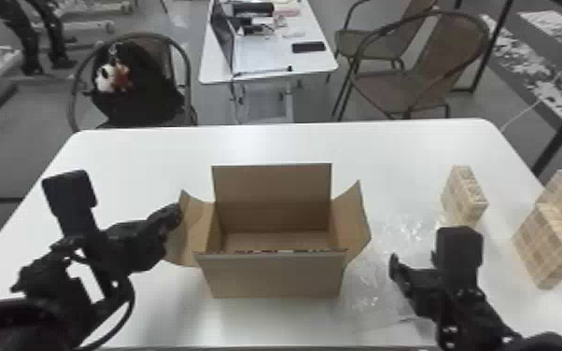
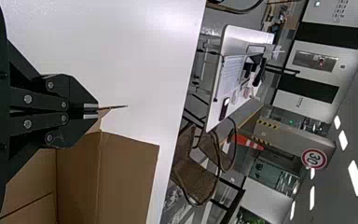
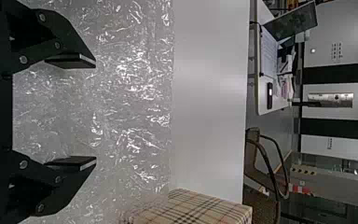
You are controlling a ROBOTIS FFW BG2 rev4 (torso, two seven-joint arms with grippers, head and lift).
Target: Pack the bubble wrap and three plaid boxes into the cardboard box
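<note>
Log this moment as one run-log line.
left hand: shut on left flap of cardboard box | right hand: open above bubble wrap | three plaid boxes: not yet packed

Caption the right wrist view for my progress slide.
Right gripper, fingers open over the bubble wrap, a plaid box by the wrap's edge.

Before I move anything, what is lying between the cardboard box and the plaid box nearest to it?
The head view shows the bubble wrap there, spread on the table.
</note>
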